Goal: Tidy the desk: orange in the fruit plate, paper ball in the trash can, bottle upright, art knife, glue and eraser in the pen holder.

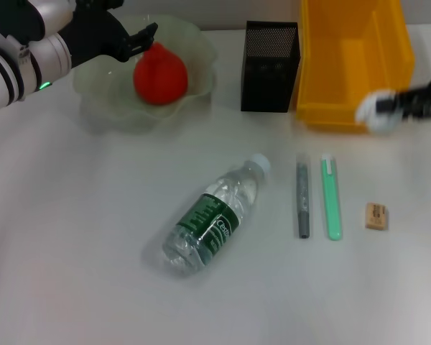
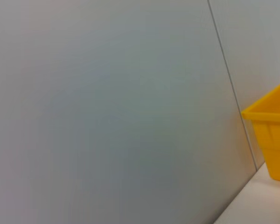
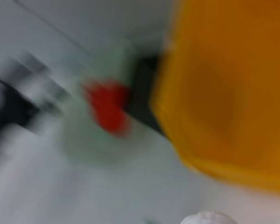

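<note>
The orange (image 1: pixel 160 74) rests in the pale-green fruit plate (image 1: pixel 108 90) at the back left. My left gripper (image 1: pixel 136 42) hovers just left of it, open, with nothing between its fingers. In front of the yellow trash can (image 1: pixel 355 61), near its front wall, my right gripper (image 1: pixel 384 106) is shut on the white paper ball (image 1: pixel 370 115). The paper ball (image 3: pixel 207 218) also shows in the right wrist view. The bottle (image 1: pixel 212 219) lies on its side mid-table. A grey stick (image 1: pixel 302 196) and a green stick (image 1: pixel 332 198) lie side by side; which is the art knife and which the glue is unclear. The eraser (image 1: pixel 376 215) lies right of them. The black pen holder (image 1: pixel 271 66) stands left of the bin.
The left wrist view shows a pale wall and a corner of the trash can (image 2: pixel 270 135). The right wrist view is smeared; the orange (image 3: pixel 107 112) and trash can (image 3: pixel 233 93) show as patches.
</note>
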Motion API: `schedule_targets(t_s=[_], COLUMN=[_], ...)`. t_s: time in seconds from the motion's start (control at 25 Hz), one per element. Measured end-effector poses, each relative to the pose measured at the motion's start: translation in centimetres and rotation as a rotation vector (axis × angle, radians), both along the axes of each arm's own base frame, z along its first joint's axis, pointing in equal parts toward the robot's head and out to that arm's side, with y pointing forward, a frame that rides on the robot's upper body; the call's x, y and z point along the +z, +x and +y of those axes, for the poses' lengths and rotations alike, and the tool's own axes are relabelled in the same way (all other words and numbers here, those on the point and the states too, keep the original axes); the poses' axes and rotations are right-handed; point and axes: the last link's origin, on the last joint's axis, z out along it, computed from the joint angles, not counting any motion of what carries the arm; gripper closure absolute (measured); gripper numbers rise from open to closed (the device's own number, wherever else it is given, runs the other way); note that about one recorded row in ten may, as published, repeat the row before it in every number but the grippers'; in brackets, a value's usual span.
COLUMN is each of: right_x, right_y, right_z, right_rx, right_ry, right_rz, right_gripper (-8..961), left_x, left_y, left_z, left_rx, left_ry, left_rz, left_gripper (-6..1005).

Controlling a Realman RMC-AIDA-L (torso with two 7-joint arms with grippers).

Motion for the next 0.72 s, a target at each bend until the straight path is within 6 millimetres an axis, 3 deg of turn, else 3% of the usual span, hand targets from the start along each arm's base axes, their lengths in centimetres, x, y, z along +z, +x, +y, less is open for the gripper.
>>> schedule_targets(t_s=[0.12,0.24,0.48,0.72], right_x=[1.6,1.2,-1.3,-3.1], right_y=[0.4,0.6,0.9,0.8], right_z=[-0.3,-0.2,2.5,5.9], right_rx=[0.145,0.289,0.400,0.408], right_ry=[0.206,0.449,0.701,0.750], right_rz=[0.168,0.223,-0.037,-0.262], right_gripper=[475,470,461,452], left_x=[0.1,0.2,0.3,0.2], left_y=[0.1,0.2,0.4,0.5], left_z=[0.0,0.0,-0.2,-0.5], left_rx=[0.000,-0.003,-0.012,-0.014], left_ry=[0.005,0.007,-0.004,-0.021], left_rz=[-0.015,-0.031,-0.056,-0.079], left_gripper=[281,281,282,282])
